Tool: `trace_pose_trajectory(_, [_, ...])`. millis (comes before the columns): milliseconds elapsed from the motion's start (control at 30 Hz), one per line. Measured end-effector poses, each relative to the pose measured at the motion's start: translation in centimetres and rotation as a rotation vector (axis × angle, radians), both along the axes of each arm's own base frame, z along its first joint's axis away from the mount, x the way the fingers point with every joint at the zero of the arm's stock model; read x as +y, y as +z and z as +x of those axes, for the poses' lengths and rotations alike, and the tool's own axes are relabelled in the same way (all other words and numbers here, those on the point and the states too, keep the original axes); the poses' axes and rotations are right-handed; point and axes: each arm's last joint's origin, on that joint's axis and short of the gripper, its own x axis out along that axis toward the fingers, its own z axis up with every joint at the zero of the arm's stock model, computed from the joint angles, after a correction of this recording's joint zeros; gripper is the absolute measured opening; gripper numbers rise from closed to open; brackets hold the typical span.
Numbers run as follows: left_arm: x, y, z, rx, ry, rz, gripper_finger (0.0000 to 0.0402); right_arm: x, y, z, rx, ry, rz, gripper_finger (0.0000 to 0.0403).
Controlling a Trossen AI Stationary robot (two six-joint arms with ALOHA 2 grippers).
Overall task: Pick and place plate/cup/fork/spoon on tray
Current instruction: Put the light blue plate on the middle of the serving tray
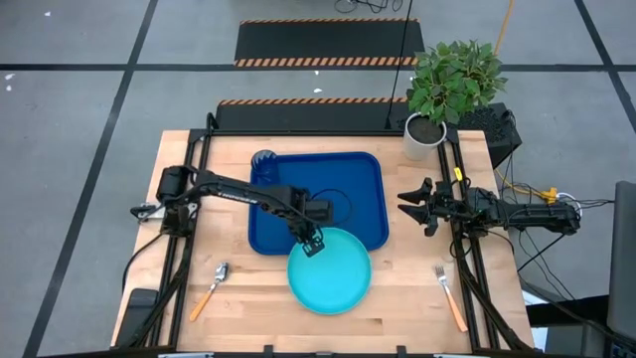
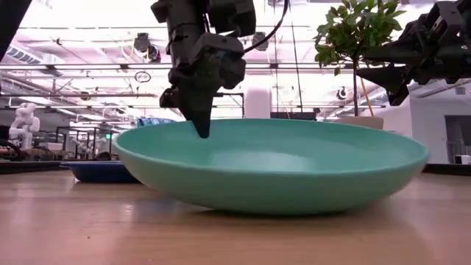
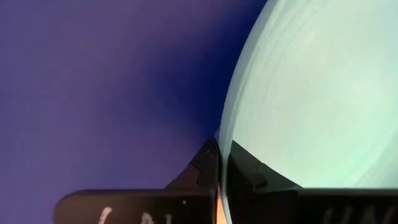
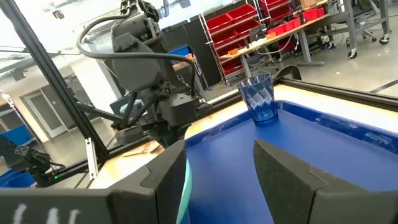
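The light cyan plate (image 1: 333, 273) lies at the table's near middle, its far edge over the near rim of the dark blue tray (image 1: 363, 174). My left gripper (image 1: 312, 242) stands at the plate's far left rim, shut on it. The blue cup (image 1: 264, 161) stands upright in the tray's far left corner. The spoon (image 1: 211, 288) lies flat on the table at the near left. The fork (image 1: 449, 296) lies flat at the near right. My right gripper (image 1: 405, 204) waits open beside the tray's right edge, nothing between its fingers. My left gripper pinches the plate's raised rim (image 3: 219, 180) at its far left, one finger inside the plate and one outside over the tray. The fingers (image 2: 202, 125) come steeply from above. The held side sits a little higher than the right side, and the plate's underside (image 2: 272, 210) is on the table.
A white pot with a green plant (image 1: 425, 137) stands at the table's far right corner. The tray's middle (image 1: 338, 199) is bare blue. Dark frame rails (image 1: 194, 189) run along the table's left and right sides.
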Motion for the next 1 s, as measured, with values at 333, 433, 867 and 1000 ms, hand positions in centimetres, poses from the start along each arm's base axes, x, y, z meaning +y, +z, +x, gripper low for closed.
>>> trace_pose_trajectory(333, [3.5, 1.0, -0.7, 0.006, 0.005, 0.051, 0.0006, 0.0, 0.0, 0.0, 0.003, -0.002, 0.000, 0.0183])
trace_pose_trajectory(433, [4.5, 0.9, -1.2, 0.041, -0.002, 0.058, 0.0006, 0.0, 0.0, 0.0, 0.003, -0.002, 0.000, 0.0183])
trace_pose_trajectory(867, [8.6, 1.0, -2.0, 0.037, -0.044, 0.049, 0.0006, 0.0, -0.1, 0.0, 0.013, -0.002, 0.000, 0.0183])
trace_pose_trajectory(1000, [9.4, 1.0, -2.3, 0.045, -0.045, 0.031, 0.0006, 0.0, -0.2, 0.0, 0.020, -0.001, 0.000, 0.0183])
